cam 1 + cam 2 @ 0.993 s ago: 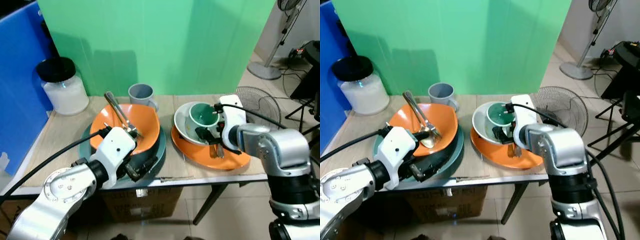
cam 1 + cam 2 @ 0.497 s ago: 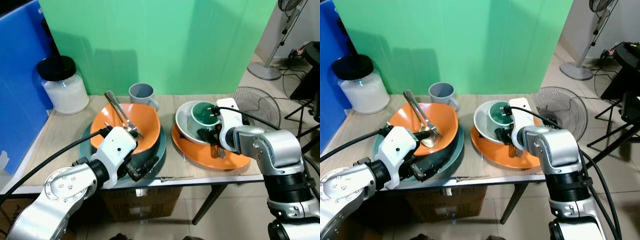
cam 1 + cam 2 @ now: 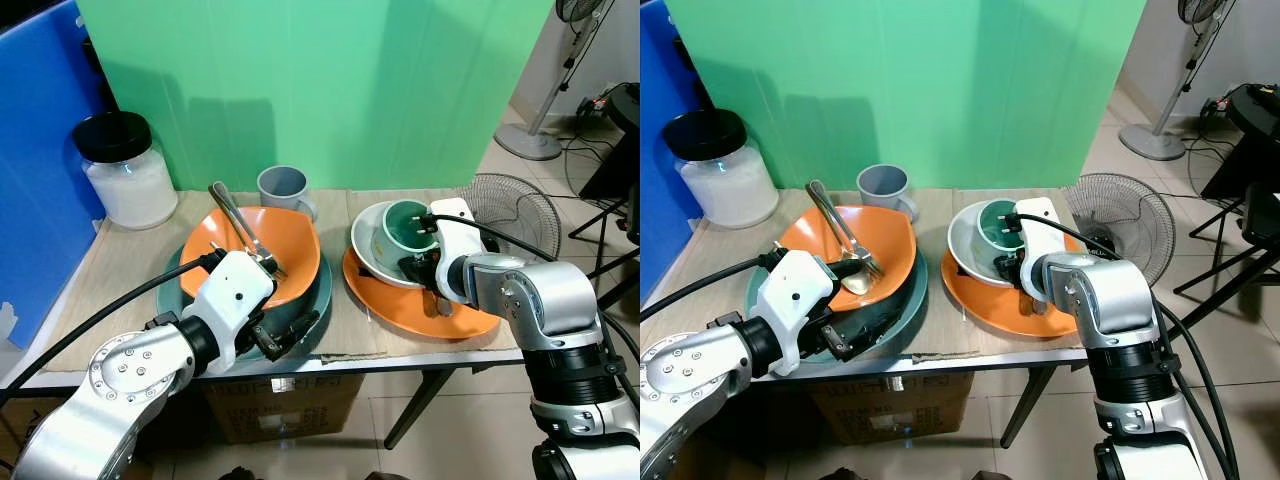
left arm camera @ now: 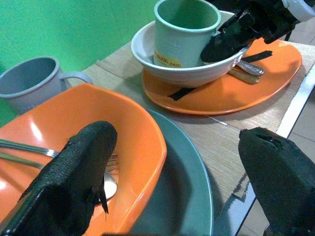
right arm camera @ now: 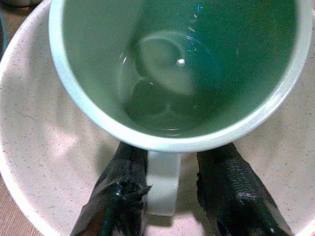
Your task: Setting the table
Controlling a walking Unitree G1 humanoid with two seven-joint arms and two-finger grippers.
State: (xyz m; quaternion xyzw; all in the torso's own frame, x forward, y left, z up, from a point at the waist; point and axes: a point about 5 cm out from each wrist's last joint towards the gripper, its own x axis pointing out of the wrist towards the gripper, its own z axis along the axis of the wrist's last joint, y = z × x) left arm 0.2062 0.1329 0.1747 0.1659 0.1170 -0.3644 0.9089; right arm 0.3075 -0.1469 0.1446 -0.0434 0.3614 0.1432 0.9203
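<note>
1. Since a second ago the right gripper (image 5: pixel 170 196) has pushed farther into the white bowl (image 3: pixel 970 250), and its fingers now stand either side of the handle of the green mug (image 3: pixel 405 226); the left arm has hardly shifted.
2. That mug stands upright inside the white bowl, which sits on the far left part of the orange plate (image 3: pixel 460 315) on the right of the table (image 3: pixel 120 270). Stacked like that, it has to come out before a place can be laid.
3. In the right wrist view the two black fingers (image 5: pixel 118 196) are narrowly parted with the pale handle between them, close to both. I cannot tell whether they are pressing on it yet.
4. Beside the bowl on the orange plate lies some cutlery (image 4: pixel 243 71), partly hidden.
5. The left gripper (image 3: pixel 285 335) hangs at the near edge of the grey-green plate (image 3: pixel 905 300), fingers spread wide and holding nothing.
6. On that plate rests the orange bowl (image 3: pixel 290 250) with a fork and spoon (image 3: pixel 240 225) leaning in it; a grey mug (image 3: pixel 282 187) stands just beyond, and a lidded jar (image 3: pixel 125 170) at the far left.
</note>
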